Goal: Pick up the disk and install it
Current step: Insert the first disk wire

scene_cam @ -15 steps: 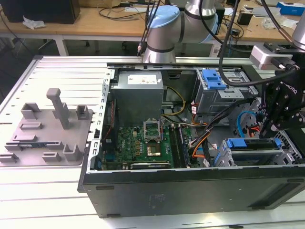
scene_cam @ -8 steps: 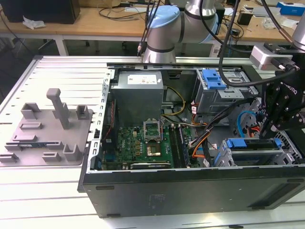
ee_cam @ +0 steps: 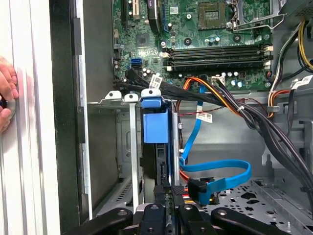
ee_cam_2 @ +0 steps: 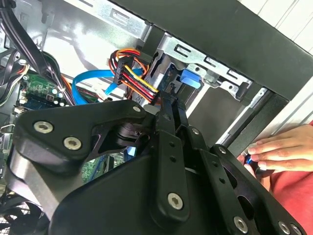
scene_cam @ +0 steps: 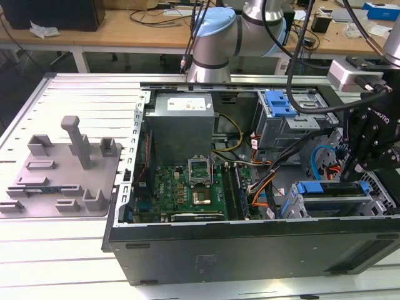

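Disk (ee_cam: 155, 126) edge-on, mostly hidden in drive cage (ee_cam: 132, 147) — end effector (ee_cam_2: 169, 103) state: cannot tell.

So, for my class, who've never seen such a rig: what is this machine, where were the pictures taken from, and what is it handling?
It is one robot arm working over an open computer case on a table. The exterior view comes from a camera off the arm; both wrist views come from cameras riding on it, looking past its gripper. The gripper is right at the disk, which stands edge-on in a metal bay. Whether it grips the disk I cannot tell. A person's hand rests beside the case.
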Available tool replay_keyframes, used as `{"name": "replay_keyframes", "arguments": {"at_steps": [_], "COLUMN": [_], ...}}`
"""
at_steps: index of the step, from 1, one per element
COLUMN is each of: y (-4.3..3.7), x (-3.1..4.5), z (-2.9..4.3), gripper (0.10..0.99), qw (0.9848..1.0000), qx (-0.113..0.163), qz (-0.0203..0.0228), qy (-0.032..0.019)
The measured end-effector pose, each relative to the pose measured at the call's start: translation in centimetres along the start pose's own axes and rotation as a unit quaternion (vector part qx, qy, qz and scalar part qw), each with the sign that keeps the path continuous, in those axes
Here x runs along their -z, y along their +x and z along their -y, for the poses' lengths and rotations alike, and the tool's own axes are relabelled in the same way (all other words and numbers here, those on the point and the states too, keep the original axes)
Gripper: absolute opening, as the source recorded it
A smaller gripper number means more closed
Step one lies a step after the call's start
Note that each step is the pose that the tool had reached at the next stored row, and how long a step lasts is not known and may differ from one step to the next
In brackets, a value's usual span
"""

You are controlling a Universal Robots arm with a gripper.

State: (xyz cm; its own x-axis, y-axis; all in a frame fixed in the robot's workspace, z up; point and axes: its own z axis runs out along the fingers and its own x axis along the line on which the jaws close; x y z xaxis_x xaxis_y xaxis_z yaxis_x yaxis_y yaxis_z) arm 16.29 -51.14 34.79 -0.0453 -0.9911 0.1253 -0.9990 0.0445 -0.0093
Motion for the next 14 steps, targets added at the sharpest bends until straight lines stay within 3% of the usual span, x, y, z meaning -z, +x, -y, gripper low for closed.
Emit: {"name": "replay_keyframes", "arguments": {"at_steps": [14], "y": [0.09], "x": [-0.24], "z": [0.00], "gripper": [0.169], "qw": [1.0000], "qx": [-0.001], "qz": [0.0000], "qy": [-0.0001]}}
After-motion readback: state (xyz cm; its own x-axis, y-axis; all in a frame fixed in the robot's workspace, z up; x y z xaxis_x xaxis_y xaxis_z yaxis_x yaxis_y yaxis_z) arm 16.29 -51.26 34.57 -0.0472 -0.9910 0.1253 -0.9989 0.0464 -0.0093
